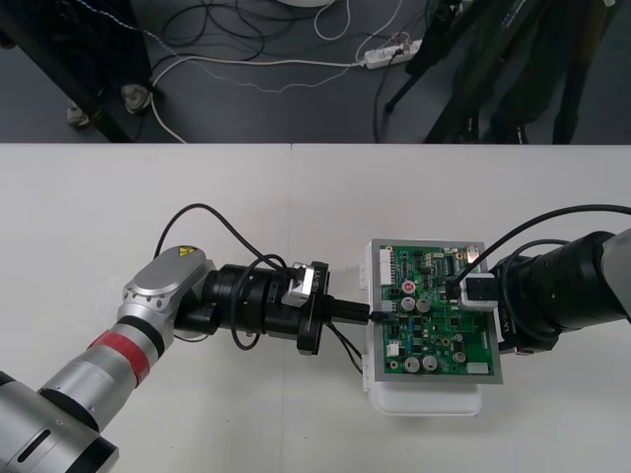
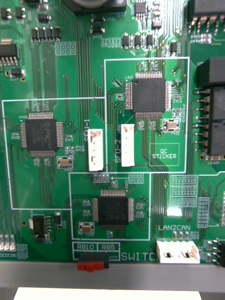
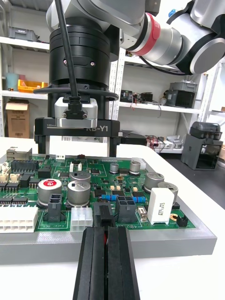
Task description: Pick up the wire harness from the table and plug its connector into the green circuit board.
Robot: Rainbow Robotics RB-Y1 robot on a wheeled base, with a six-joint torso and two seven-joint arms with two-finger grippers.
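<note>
My left arm [image 1: 74,404] is silver, with a red ring [image 1: 123,353] and yellow warning sticker [image 1: 183,253]; a black cable [image 1: 212,215] loops over its black wrist [image 1: 246,301]. My left end effector [image 3: 108,229] is black.

A lab: cables [image 1: 315,64] and a power strip [image 1: 392,51] on the floor [image 1: 296,113].

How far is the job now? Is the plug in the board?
Done: the harness is lifted, held in the shut left gripper. In hand: its black plug meets the green board at its edge; I cannot tell if it is seated. Left: press home, release. The right gripper hovers over the board.
</note>
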